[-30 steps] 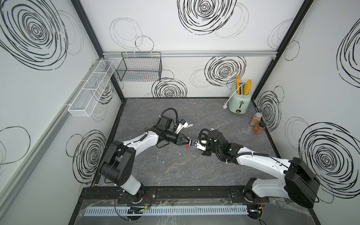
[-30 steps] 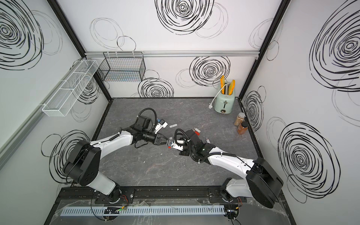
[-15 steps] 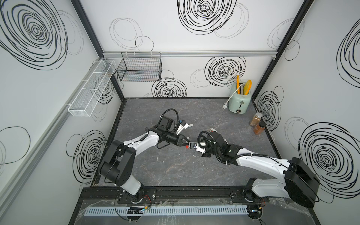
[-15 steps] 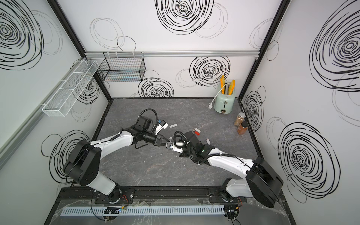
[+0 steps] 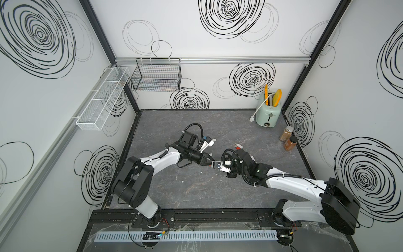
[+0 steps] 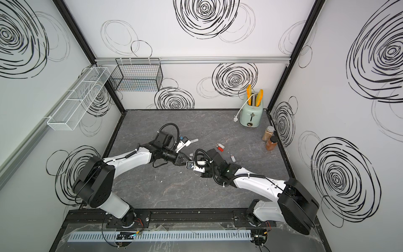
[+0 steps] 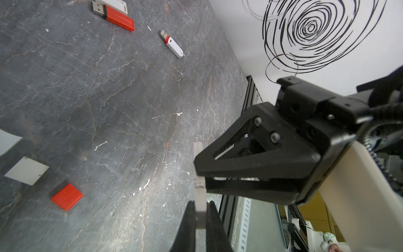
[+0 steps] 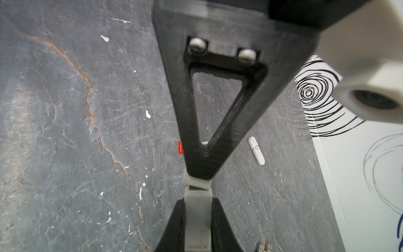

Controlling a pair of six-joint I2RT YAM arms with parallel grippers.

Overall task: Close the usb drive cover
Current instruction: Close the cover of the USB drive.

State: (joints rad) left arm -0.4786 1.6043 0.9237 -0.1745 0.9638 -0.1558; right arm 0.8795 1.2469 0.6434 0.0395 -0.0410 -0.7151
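Pale, matte plastic usb drive (image 8: 197, 220) is held above the grey marbled worktop (image 8: 65, 131), clamped from opposite ends by the left hand (image 7: 200, 205) and right hand (image 8: 198, 201); its cover (image 8: 195, 181) seems almost seated. One red cap (image 7: 67, 196) is seen lying loose.

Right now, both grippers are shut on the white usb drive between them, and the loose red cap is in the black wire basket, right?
Not quite: the red cap lies on the table, not in the black wire basket, as the left wrist view shows. The left gripper and right gripper are indeed both shut on the white usb drive between them.
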